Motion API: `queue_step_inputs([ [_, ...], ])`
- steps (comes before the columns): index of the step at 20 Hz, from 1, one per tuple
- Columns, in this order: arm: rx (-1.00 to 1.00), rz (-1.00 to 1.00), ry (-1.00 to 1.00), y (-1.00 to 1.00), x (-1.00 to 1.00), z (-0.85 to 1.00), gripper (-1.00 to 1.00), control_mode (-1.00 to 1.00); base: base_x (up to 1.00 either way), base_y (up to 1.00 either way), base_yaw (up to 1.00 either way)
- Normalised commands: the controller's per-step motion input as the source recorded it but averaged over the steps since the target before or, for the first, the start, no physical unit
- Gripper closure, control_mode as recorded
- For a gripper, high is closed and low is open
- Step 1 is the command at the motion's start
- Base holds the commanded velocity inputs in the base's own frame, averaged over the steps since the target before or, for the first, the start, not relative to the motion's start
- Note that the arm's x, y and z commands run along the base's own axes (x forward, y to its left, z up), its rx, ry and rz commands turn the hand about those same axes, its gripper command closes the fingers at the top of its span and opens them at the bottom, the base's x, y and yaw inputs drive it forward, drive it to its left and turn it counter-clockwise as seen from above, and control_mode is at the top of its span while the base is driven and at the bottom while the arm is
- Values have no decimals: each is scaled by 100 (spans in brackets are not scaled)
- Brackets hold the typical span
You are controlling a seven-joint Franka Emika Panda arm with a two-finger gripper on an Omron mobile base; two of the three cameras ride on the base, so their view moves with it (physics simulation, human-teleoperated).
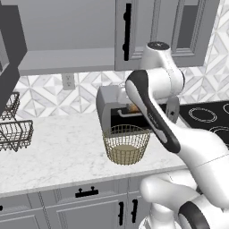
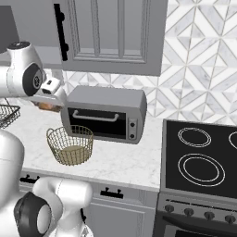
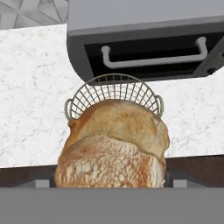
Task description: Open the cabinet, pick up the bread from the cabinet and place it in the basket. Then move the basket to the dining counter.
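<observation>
bread [image 3: 114, 146] | held in wide-spread gripper [image 3: 111, 183] (fingertips hidden) | long axis toward basket [image 3: 113, 94] | toaster oven [image 3: 144, 39] beyond

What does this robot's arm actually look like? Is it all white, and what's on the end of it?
The arm is mostly glossy white, built of thick rounded segments like fat tubes, with dark grey bands and round dark caps at the joints. No loose cables show. At its end sits a small white block carrying the pincer. The fingers themselves are too hidden to describe.
</observation>
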Motion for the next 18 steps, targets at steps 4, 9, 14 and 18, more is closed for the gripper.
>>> queue_step_inputs([
  [4, 2, 7, 16, 0, 27, -47, 100, -100, 0, 0, 0],
  [9, 2, 7, 19, -2, 27, -60, 100, -100, 0, 0, 0],
  [14, 0, 7, 20, -6, 23, -65, 100, -100, 0, 0, 0],
  [18, 0, 6, 17, -2, 20, -66, 100, -100, 0, 0, 0],
])
